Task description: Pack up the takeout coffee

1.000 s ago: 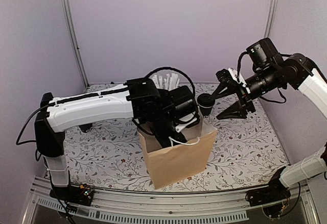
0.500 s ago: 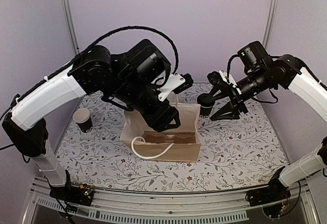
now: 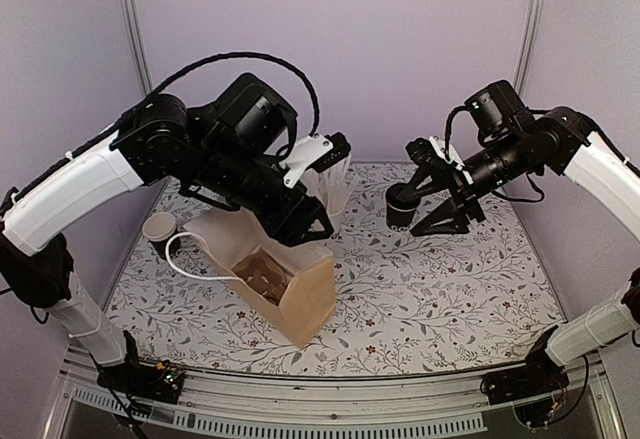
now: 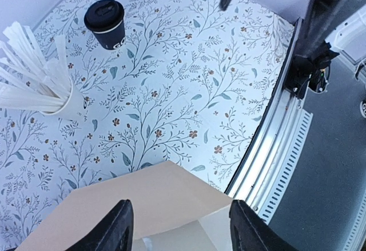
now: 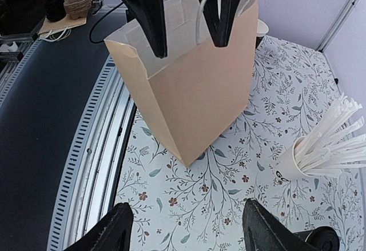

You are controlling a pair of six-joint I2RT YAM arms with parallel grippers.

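- Brown paper bag (image 3: pixel 300 307) under the left arm, tilted, its open mouth turned up and toward the left; inside it I see a brown moulded-pulp carrier (image 3: pixel 262 271); a white cord handle (image 3: pixel 185 257) loops out of the mouth to the left
- A white cup of paper-wrapped straws (image 4: pixel 60 99) stands upright on the floral tabletop (image 3: pixel 450 289) behind the bag; the straws fan out of its top
- The lidded black cup (image 3: pixel 400 207) stands upright on the tabletop toward the far right, outside the bag and well apart from it; its round black lid sits on top; the left wrist view shows white print on its side
- An open black cup (image 3: pixel 160 231) with white rim and white inside stands upright at the left, near the cord handle; I cannot tell what, if anything, is in it
- The left pincer (image 4: pixel 179 203) is spread wide, its fingers at the bag's mouth with bag paper showing between them; in the right wrist view the cord runs up between the two fingers; I cannot tell whether they press on the paper
- The right pincer (image 5: pixel 186 204) is also wide and grips nothing; it hangs above the tabletop with the lidded cup well below the fingers, clear of them
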